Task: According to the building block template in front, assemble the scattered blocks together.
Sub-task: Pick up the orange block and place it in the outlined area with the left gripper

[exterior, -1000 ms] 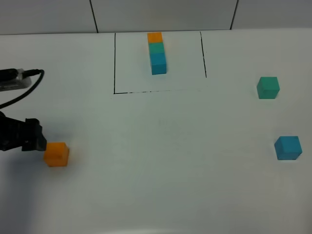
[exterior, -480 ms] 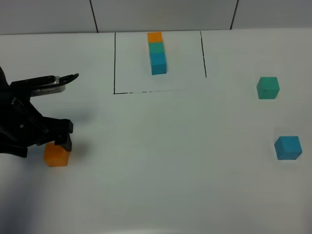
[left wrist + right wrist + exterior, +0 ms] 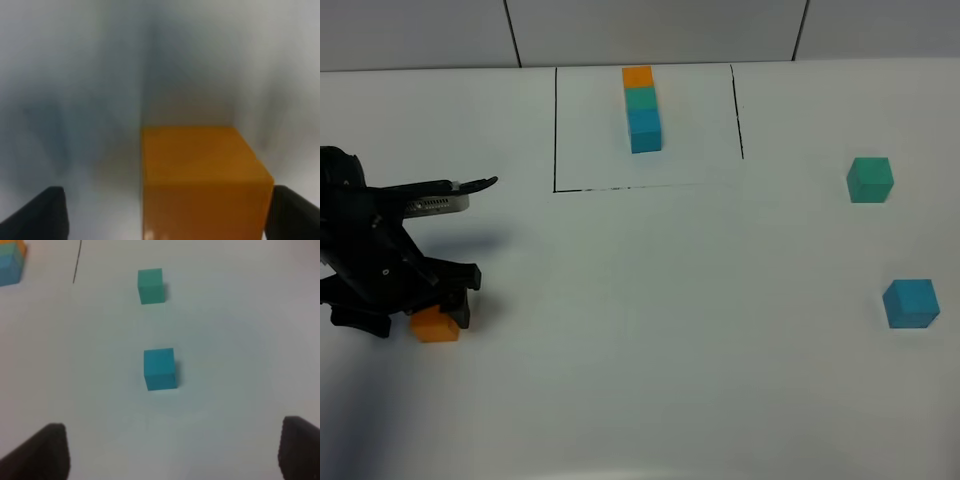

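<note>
The building block template point(image 3: 642, 108), a row of orange, teal-green and blue cubes, stands inside a drawn black frame at the back centre. Of the scattered blocks, the orange cube point(image 3: 437, 328) lies at the left, partly covered by my left gripper point(image 3: 425, 312). In the left wrist view the orange cube point(image 3: 200, 180) sits between the fingers of the left gripper point(image 3: 165, 215). One fingertip is at its edge and the other stands well apart, so the gripper is open. The teal-green cube point(image 3: 869, 180) and blue cube point(image 3: 910, 303) lie at the right. My right gripper point(image 3: 172, 452) hangs open above the table, short of the blue cube point(image 3: 159, 369).
The black frame line point(image 3: 555, 130) borders the template on three sides. White table surface stretches between the left cube and the two right cubes. A tiled wall runs along the back. The right wrist view catches the teal-green cube point(image 3: 150, 286) and a corner of the template point(image 3: 10, 260).
My left arm has come in from the left edge and settled down over the orange cube, which is now partly hidden. The other cubes have not moved.
</note>
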You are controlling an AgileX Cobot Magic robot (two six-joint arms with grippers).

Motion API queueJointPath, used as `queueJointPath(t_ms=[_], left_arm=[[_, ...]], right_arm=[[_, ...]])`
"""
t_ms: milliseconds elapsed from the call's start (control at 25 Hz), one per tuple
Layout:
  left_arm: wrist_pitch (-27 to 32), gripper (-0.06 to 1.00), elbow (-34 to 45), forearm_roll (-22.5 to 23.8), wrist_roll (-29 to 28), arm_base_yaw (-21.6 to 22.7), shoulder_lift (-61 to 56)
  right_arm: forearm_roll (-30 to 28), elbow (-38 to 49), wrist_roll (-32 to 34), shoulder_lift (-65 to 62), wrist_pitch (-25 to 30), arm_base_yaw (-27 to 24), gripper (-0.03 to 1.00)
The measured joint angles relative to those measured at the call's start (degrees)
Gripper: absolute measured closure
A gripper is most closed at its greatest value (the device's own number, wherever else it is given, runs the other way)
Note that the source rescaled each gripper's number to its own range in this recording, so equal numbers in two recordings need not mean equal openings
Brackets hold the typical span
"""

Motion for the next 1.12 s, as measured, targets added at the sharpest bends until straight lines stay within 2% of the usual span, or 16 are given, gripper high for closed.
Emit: queueJointPath(t_ms=[120,200,320,360,400,560,680,880,1120], left_arm=[[-0.67,0.31,0.0,0.0,0.06,0.0,0.55],[-0.88,0.41,0.0,0.0,0.17,0.0,0.6],[-0.95,0.73,0.0,0.0,0.19,0.0,0.6],[-0.95,0.89,-0.13,-0.05,0.19,0.0,0.6],[-0.78,0.94,-0.34,-0.05,0.31,0.0,0.6],[2.75,0.94,-3.89,0.12,2.54,-0.56,0.64],[6.68,0.94,-9.13,0.12,7.07,-2.51,0.64],[13.99,0.94,-21.16,0.17,20.06,-8.52,1.53],[27.86,0.94,-41.86,0.43,33.69,-16.9,10.46]], right_arm=[[0.0,0.0,0.0,0.0,0.0,0.0,0.26],[0.0,0.0,0.0,0.0,0.0,0.0,0.26],[0.0,0.0,0.0,0.0,0.0,0.0,0.26],[0.0,0.0,0.0,0.0,0.0,0.0,0.26],[0.0,0.0,0.0,0.0,0.0,0.0,0.26],[0.0,0.0,0.0,0.0,0.0,0.0,0.26],[0.0,0.06,0.0,0.0,0.0,0.0,0.26],[0.0,0.05,0.0,0.0,-0.04,0.0,0.26],[0.0,0.05,0.0,0.0,-0.04,0.0,0.26]])
